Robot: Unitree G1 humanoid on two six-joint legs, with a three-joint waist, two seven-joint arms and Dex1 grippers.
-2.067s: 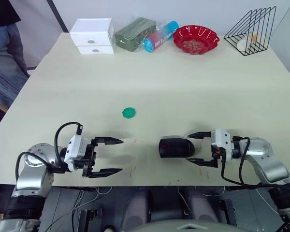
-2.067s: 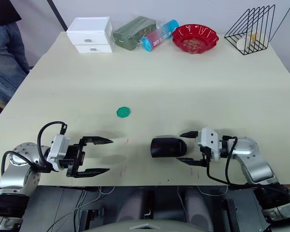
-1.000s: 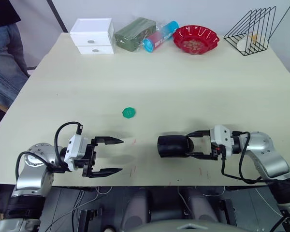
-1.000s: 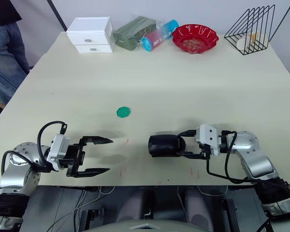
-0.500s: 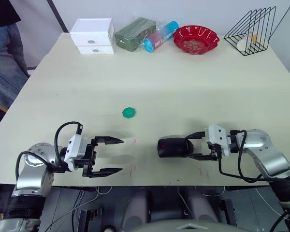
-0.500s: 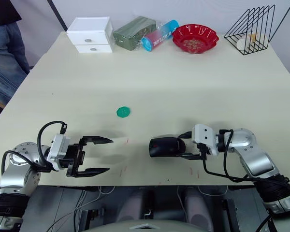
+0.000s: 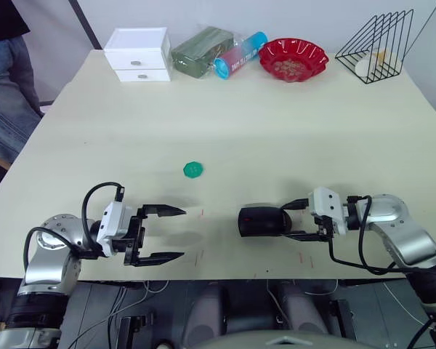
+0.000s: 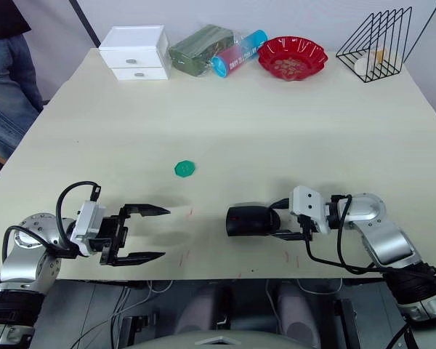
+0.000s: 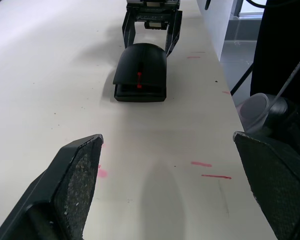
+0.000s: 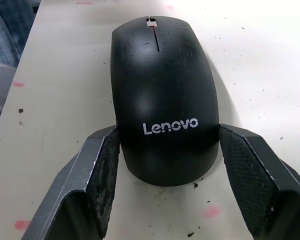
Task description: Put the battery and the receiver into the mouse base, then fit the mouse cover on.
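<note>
— Right gripper (image 7: 287, 221) low on the table (image 7: 276, 131), close to the near edge, right of centre. Reaching leftward around the rear of the mouse.

— Fingers?

— Spread to either side of the mouse cover (image 10: 160, 85). Pads (image 10: 106, 165) hugging its flanks: both touching. Looks more like squeezing than bracketing.

— Why stand like that?

— Probably to hold the shell from sliding or twisting while the cover seats. Flat on the table, so no lifting needed, just a grip on both sides.

— And the cover itself?

— Sitting on top of the mouse base (image 9: 140, 93), red wheel peeking through the slot. From the left wrist view, front lip of the cover seems slightly proud of the base. Possibly not clicked fully home; hard to say.

— Battery and receiver?

— Presumably tucked under the cover. No telling from here.

— Left gripper (image 7: 182, 233)?

— Parked well to the left of the mouse, near the same edge, fingers wide apart, nothing between them. Aimed at the mouse, likely waiting to brace or press if called for.

— Anything else close by?

— Small green disc (image 7: 194, 169) farther back on the table, well apart from both grippers.

— Judgement on progress?

— Late stage: maybe one firm press on the front of the cover left.
</note>
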